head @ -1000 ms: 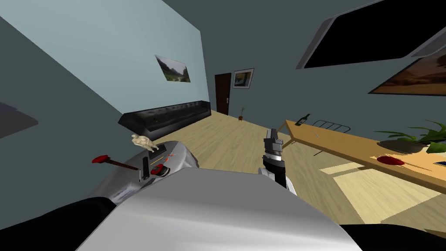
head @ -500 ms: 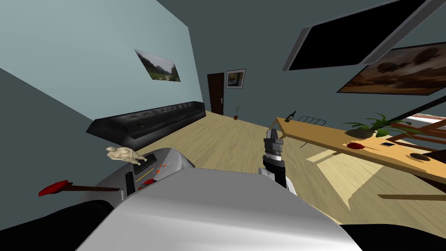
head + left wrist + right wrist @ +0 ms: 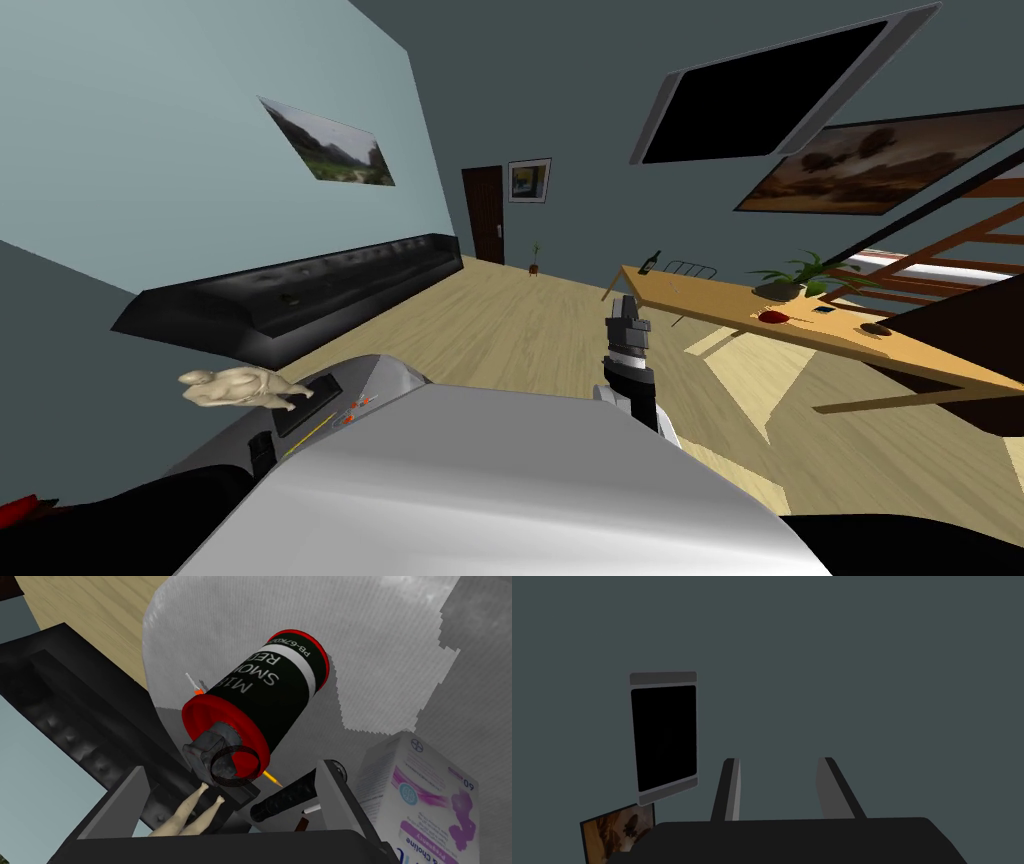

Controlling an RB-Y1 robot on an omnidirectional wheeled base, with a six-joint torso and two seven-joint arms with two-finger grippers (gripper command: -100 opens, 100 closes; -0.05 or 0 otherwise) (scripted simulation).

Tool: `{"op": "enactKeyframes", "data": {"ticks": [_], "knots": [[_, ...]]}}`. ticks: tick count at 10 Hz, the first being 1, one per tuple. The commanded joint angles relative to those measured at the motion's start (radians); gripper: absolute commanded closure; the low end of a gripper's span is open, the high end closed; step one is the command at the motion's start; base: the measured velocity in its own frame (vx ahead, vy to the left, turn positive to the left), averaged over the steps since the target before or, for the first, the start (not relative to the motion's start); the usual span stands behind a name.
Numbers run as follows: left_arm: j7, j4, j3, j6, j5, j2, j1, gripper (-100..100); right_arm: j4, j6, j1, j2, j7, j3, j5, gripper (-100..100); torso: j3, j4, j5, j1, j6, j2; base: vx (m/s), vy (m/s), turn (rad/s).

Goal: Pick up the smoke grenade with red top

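The smoke grenade (image 3: 265, 696) is a black can with white lettering, a white stripe, a red base rim and a red top carrying a grey fuze and a wire ring. It rests on the round pale grey table (image 3: 390, 636). Its red top faces my left gripper (image 3: 230, 801), which is open, with one finger on either side a little short of the top and not touching it. My right gripper (image 3: 625, 312) is raised in front of my chest, its fingers (image 3: 730, 788) apart with nothing between them.
Around the grenade lie a white box with purple print (image 3: 425, 796), a black handle (image 3: 285, 798), an orange pencil (image 3: 272, 777) and a pale figurine (image 3: 240, 385). A black sofa (image 3: 300, 290) runs behind the table (image 3: 385, 372). A long wooden table (image 3: 800, 330) stands to the right.
My head view has swung to the right, so the round table, figurine and red-headed tool have slid toward the lower left corner. The right arm keeps its pose.
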Motion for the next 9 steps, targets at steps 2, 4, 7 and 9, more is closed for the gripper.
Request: {"op": "enactKeyframes", "data": {"ticks": [2,4,7,9], "knots": [[0.004,0.008,-0.002,0.026,0.040,0.045,0.029,-100,0.000,0.000,0.000,0.000,0.000,0.000,0.000,0,0.000,0.000,0.000,0.000,0.000,0.000,0.049,0.068,-0.124],[0.000,0.007,-0.002,0.026,0.031,0.031,0.018,0,0.000,0.000,0.000,0.000,0.000,0.000,0.000,0,0.001,0.000,-0.001,-0.004,-0.001,0.001,0.011,0.015,-0.011],[0.004,0.063,-0.030,0.033,0.005,0.002,-0.052,-100,0.000,0.000,0.000,0.000,0.000,0.000,0.000,0,0.002,0.001,-0.001,-0.005,-0.001,0.003,0.008,0.022,-0.040],[0.003,0.056,-0.027,0.030,0.009,0.007,-0.041,100,0.000,0.000,0.000,0.000,0.000,0.000,0.000,0,0.002,0.001,-0.001,-0.006,-0.001,0.003,0.002,0.006,-0.004]]}}
